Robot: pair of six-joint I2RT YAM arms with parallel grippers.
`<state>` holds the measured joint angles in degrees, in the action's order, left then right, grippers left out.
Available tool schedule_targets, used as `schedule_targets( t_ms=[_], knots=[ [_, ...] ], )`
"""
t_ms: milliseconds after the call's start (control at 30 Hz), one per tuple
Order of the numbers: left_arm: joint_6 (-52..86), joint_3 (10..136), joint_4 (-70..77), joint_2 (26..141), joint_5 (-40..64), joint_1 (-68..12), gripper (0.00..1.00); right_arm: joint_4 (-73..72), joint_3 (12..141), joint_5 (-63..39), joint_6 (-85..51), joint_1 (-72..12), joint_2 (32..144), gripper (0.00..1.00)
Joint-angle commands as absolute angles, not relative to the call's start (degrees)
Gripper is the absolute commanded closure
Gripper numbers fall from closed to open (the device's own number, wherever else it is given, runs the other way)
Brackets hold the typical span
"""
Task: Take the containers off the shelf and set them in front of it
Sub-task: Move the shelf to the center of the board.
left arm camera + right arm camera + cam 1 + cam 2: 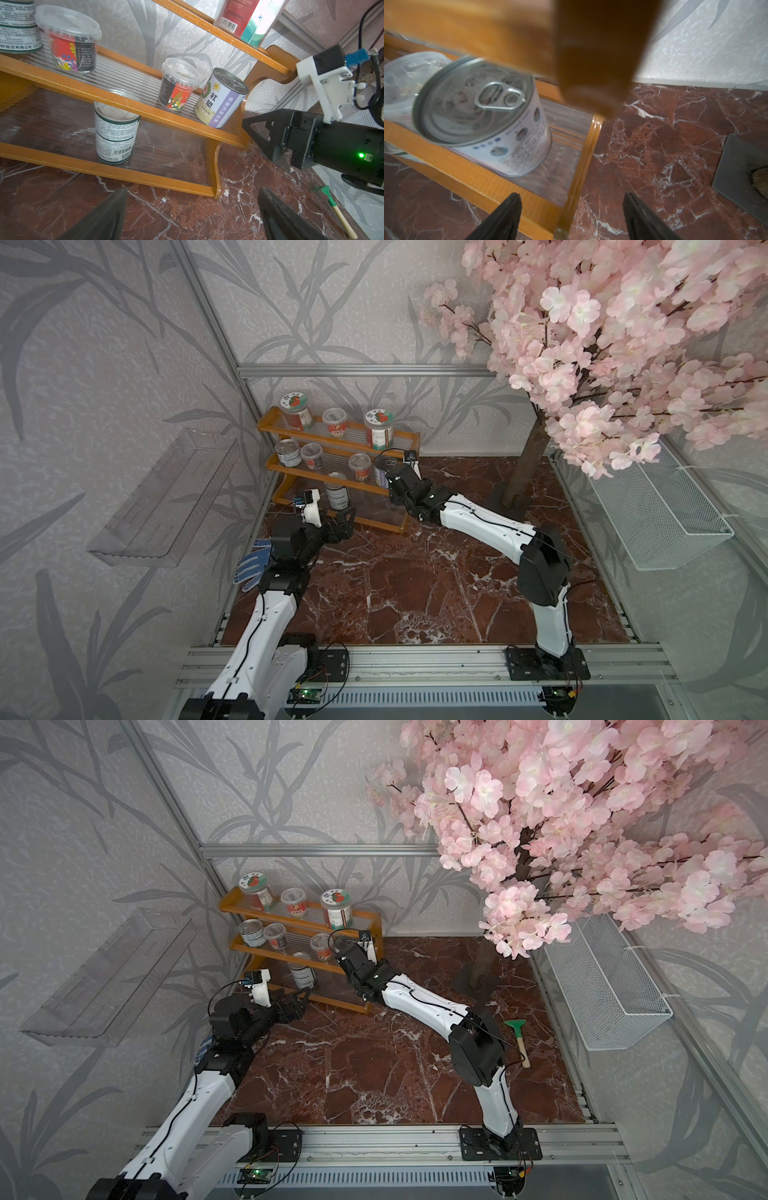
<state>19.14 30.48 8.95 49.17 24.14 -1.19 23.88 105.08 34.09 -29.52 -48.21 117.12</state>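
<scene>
In both top views all eight containers stand on the shelf (266, 419), at the back left of the marble table (415, 593). The top tier holds a left jar (296, 411), a top cup (335, 422) and a right jar (379, 429). The middle tier holds a left tin (287, 452), two cups (312, 456) (359, 466) and an end tin (379, 475), and the bottom tier a lone tin (336, 493). From above, the right arm (478, 522) covers part of the end tin. The left wrist view shows that tin whole, purple-and-white labelled, at the tier's right end. It also shows the right gripper (252, 138) just beside the shelf's side post, apart from the tin. The right wrist view gives the tin's pull-tab lid, blurred, and there the right gripper's jaws are spread, grasping nothing, with the shelf's corner beyond them. The left gripper (348, 519) hovers in front of the bottom tier, near the lone tin. Its own wrist view shows its jaws wide apart and empty over the marble. A green-headed tool (518, 1040) lies beside the right arm in a top view and in the left wrist view. A blue glove (251, 566) by the left arm (270, 614) shows clearly in a top view.
</scene>
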Motion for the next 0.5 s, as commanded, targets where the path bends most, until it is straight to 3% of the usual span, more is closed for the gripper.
schedule_targets(
  t_ms=[0, 467],
  knots=[
    [18.83, 30.32, 9.24, 48.41, 24.52, -0.88, 0.00, 26.54, 107.17, 36.18, -29.00, -47.88, 119.48, 0.23],
    [17.10, 30.59, 8.89, 48.74, 24.96, -0.86, 0.00, 24.28, 98.60, 33.11, -34.54, -49.01, 114.89, 0.31]
  ],
)
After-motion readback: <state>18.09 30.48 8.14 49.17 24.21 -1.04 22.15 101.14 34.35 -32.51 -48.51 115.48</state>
